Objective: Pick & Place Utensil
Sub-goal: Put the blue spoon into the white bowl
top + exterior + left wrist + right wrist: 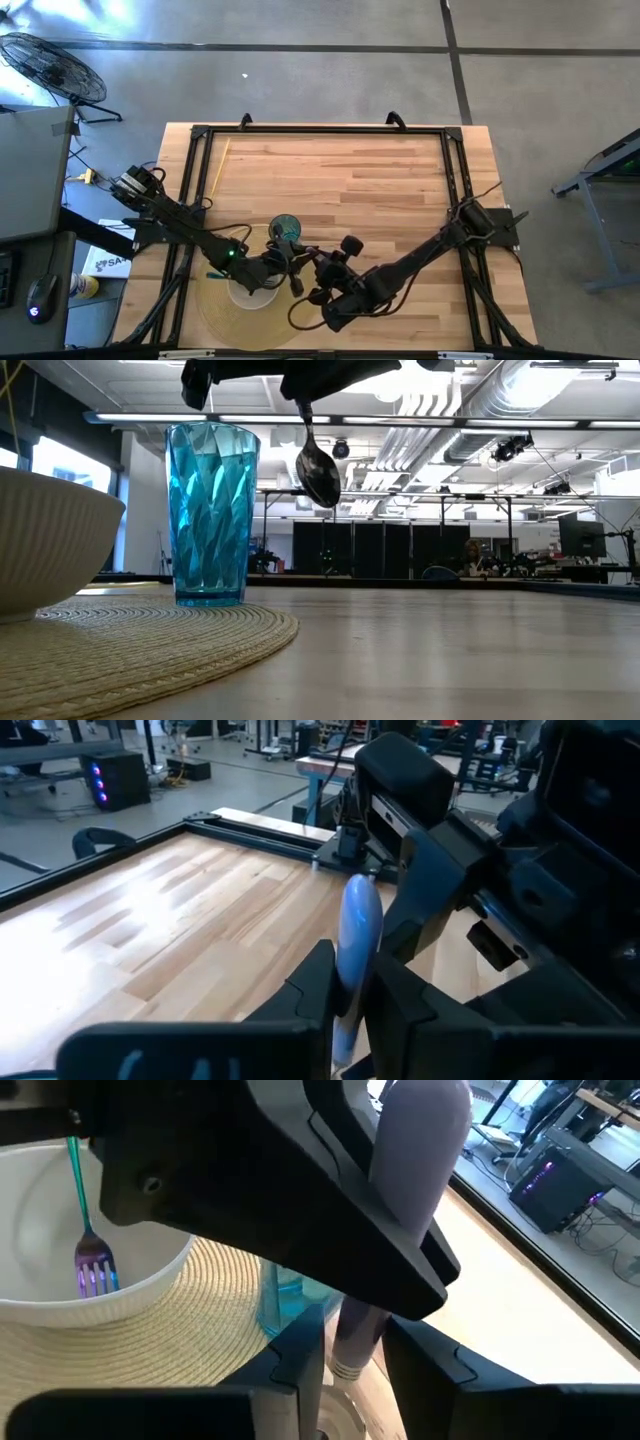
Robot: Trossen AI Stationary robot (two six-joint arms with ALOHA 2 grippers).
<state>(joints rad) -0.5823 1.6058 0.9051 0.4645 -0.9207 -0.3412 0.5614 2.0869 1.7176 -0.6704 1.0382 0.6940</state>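
Observation:
An iridescent purple-blue spoon [318, 472] hangs in the air beside the blue faceted tumbler [212, 510], bowl end down and clear of the table. Both grippers meet at it near the table's near edge. My left gripper [283, 262] comes from the left and my right gripper [306, 272] from the right, the left shut on the spoon and the right part open around it. The tumbler stands on the round woven placemat [235, 320]. On the same mat sits a white bowl [60, 1295], and a teal fork [88, 1230] lies in it with its tines down. My left gripper pinches the spoon's handle [345, 1005] between its two fingers [318, 995]. A rounded stretch of the spoon [360, 915] stands out past the fingertips. The spoon is lifted clear of the table. My right gripper has the purple handle [355, 1335] between its two fingers [305, 1350], close beside the left gripper's fingers. The left gripper's body hides the stretch of spoon above that point. The spoon's bowl [318, 478] hangs below both grippers.
The tumbler [285, 228] stands just on the far side of the grippers. The bowl [252, 290] is just left of them. A black frame [330, 130] runs round the tabletop. The middle and far part of the wood [340, 185] is bare.

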